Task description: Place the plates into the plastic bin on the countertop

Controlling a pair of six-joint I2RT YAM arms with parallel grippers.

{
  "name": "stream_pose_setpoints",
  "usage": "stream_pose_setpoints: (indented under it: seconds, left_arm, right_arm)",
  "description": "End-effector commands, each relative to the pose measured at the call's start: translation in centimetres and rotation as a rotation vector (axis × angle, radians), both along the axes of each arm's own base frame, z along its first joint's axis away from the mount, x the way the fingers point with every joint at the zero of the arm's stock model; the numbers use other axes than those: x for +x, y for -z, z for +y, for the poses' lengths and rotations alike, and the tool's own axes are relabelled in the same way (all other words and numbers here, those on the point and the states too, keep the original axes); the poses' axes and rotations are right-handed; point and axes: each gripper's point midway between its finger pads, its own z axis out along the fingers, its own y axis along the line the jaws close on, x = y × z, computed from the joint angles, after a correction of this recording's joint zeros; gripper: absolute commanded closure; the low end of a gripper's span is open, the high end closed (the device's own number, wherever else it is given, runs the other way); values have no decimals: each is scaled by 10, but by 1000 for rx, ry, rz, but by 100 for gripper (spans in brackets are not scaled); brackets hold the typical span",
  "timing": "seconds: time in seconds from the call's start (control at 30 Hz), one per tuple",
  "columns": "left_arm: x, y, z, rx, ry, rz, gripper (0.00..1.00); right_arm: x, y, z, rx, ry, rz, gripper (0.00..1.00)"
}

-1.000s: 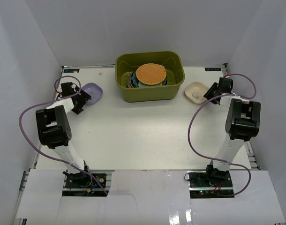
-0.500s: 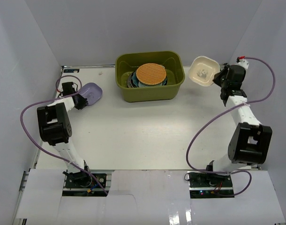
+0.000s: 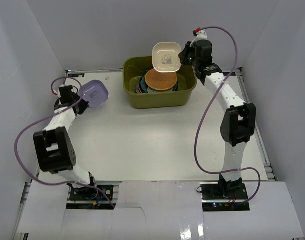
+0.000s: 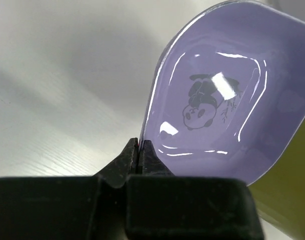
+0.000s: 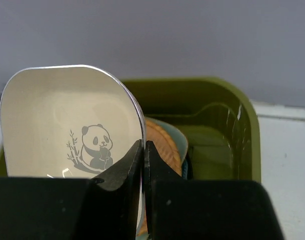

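– As the overhead camera looks down on the white countertop [image 3: 152, 145], what do the two arms hold?

– At the far left, the left gripper [image 3: 77, 95] pinches a lavender plate [image 3: 94, 94] by its edge. The plate is tipped on a slant, well apart from the olive-green bin [image 3: 160, 101]. Reaching in from the right, the right gripper [image 3: 182, 55] pinches a cream plate [image 3: 166, 56] by its rim and holds it tilted above the bin. Inside the bin sits a stack of plates with an orange plate [image 3: 161, 79] on top (those beneath show only as teal and dark rims).

– What does the left wrist camera show?

– Two black fingers [image 4: 123, 162] are pressed together on the lavender plate's lower rim. The plate is tilted on a slant, with a small panda drawing in its hollow. White counter lies behind it, and a strip of olive green shows at the lower right.

– What about the right wrist camera?

– That arm's fingers are clamped on the cream plate's right edge. A panda with bamboo is printed on the plate's face. Just behind it is the open bin, with the orange plate and a teal rim visible inside. A grey wall [image 5: 142, 30] stands beyond.
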Motion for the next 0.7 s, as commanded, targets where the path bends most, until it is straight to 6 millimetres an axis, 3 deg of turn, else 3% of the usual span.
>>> stream_pose_setpoints:
  seconds: [0.0, 0.13, 0.17, 0.2, 0.23, 0.27, 0.33, 0.37, 0.4, 0.5, 0.53, 0.57, 0.67]
  left_arm:
    - [-3, -105, -8, 14, 12, -276, 100]
    - [-11, -172, -42, 2, 97, -438, 100]
    - [-11, -185, -67, -2, 155, -465, 100]
    - [-8, -194, -79, 6, 175, -480, 100]
    - [-3, -217, -92, 23, 206, -515, 100]
    - [-3, -224, -134, 10, 297, -523, 100]
    - [11, -217, -164, -2, 359, -484, 100]
    - [14, -236, -191, -11, 409, -520, 100]
    - [25, -220, -202, -9, 423, -481, 100]
    - [37, -227, -240, -32, 474, -486, 100]
    - [48, -210, -246, -17, 461, -452, 100]
    - [51, -215, -262, -25, 481, -463, 100]
    - [66, -195, -297, -44, 529, -427, 100]
  right_arm:
    - [6, 30, 5, -48, -24, 98, 92]
    - [8, 58, 18, -48, -48, 157, 92]
    - [8, 65, 20, -47, -54, 174, 92]
    - [8, 66, 22, -46, -63, 178, 92]
    - [8, 68, 24, -49, -66, 185, 91]
    - [8, 77, 24, -57, -66, 212, 89]
    - [6, 69, 28, -47, -86, 208, 69]
    - [4, 65, 30, -41, -104, 204, 60]
    - [2, 62, 31, -35, -111, 200, 46]
    - [-4, 38, 25, -12, -102, 172, 29]
    - [-9, 23, 20, 8, -100, 157, 29]
    - [-13, 14, 16, 26, -95, 152, 29]
    - [-27, -4, -21, 92, -12, 144, 37]
